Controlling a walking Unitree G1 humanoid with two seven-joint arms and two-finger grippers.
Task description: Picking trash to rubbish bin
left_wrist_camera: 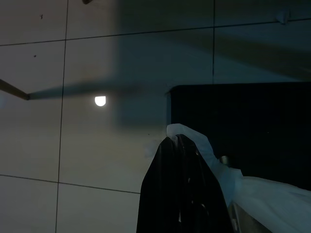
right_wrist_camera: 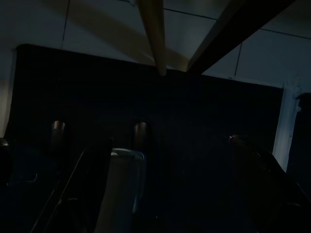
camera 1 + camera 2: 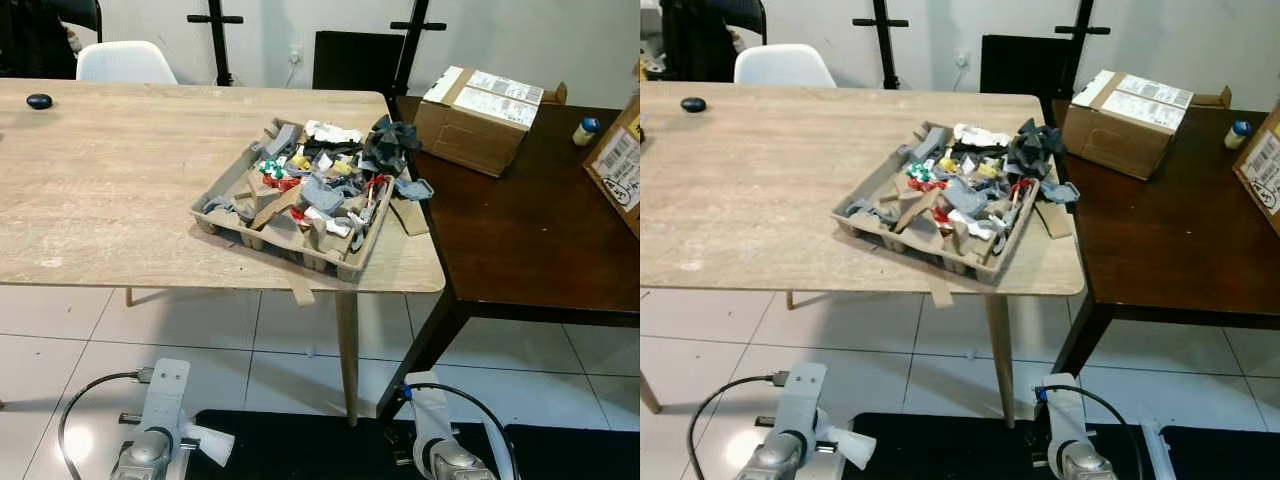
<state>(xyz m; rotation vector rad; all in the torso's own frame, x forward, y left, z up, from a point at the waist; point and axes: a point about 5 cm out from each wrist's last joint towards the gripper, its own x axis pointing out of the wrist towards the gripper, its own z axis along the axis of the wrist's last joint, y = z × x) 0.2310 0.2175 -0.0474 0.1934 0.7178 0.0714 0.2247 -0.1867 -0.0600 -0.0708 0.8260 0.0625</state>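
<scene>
Trash [image 3: 320, 185] heaped in cardboard tray [image 3: 225, 200] | left pincer [image 1: 182, 145] clamped on white bag [image 1: 252, 194] | right pincer [image 2: 170, 160] apart

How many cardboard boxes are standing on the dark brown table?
2. One brown cardboard box with white labels stands at the far left end of the dark brown wooden table; a second labelled cardboard box is cut off by the right edge. Others may be hidden.

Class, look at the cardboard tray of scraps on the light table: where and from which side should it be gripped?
Grip the cardboard tray by its near rim. That edge rests just short of the light table's edge towards the robot, so a pincer could probably close over it from the front.
</scene>
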